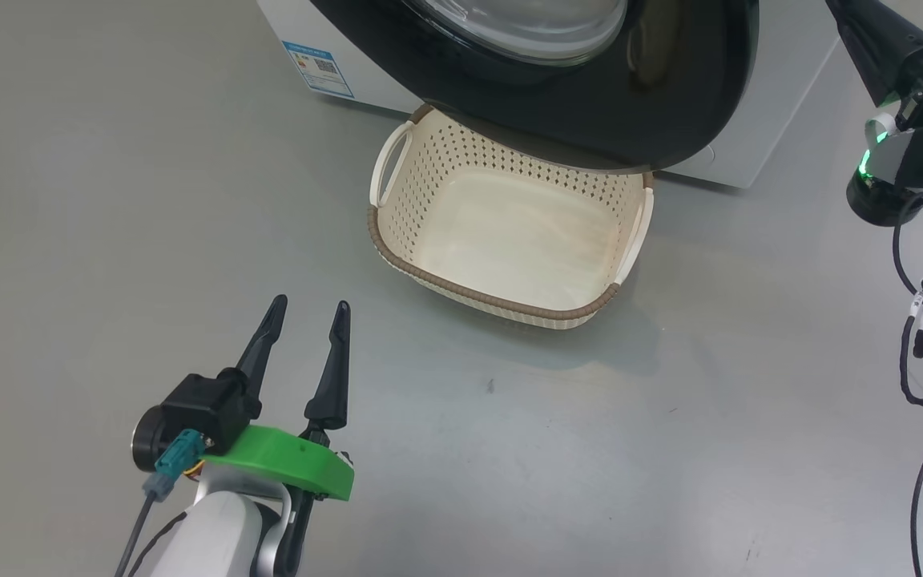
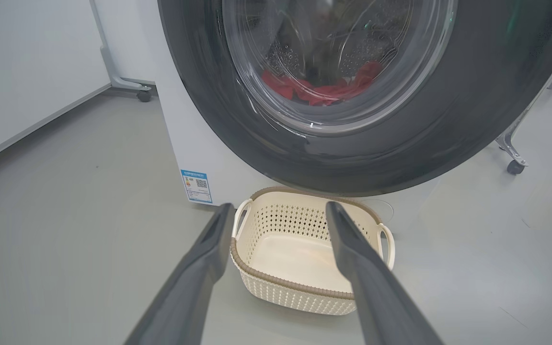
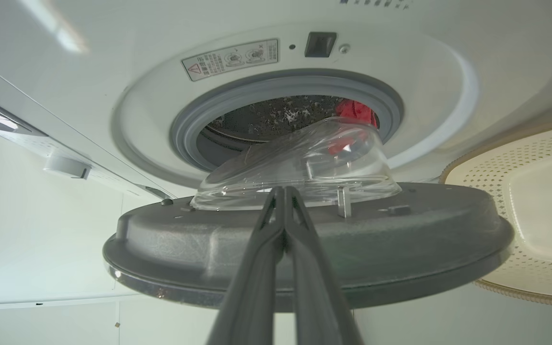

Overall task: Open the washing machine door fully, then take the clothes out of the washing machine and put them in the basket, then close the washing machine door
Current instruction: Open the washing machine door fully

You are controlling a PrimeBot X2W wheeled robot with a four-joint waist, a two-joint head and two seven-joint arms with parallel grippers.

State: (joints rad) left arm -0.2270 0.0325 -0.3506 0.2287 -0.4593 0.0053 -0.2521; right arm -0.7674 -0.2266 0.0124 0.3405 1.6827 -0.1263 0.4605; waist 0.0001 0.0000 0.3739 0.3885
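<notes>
The washing machine point(image 1: 750, 152) stands at the top of the head view, and its black-rimmed door point(image 1: 590, 104) is swung partly out over the far rim of the basket point(image 1: 509, 232). The cream basket holds nothing. Through the door glass, red clothes point(image 2: 324, 88) lie in the drum. My left gripper point(image 1: 309, 308) hovers open over the floor, near and to the left of the basket. My right gripper point(image 3: 283, 191) is shut with nothing between its fingers. Its tips are at the door's grey inner face point(image 3: 199, 239), beside the clear bowl point(image 3: 304, 167). Red clothes point(image 3: 352, 111) show past the gasket.
A blue label point(image 1: 317, 68) marks the machine's lower left front. Wheeled frame legs stand on both sides of the machine, a caster point(image 2: 515, 165) on the right and another caster point(image 2: 143, 94) on the left. My right arm point(image 1: 910, 160) fills the head view's right edge. Grey floor point(image 1: 509, 449) spreads before the basket.
</notes>
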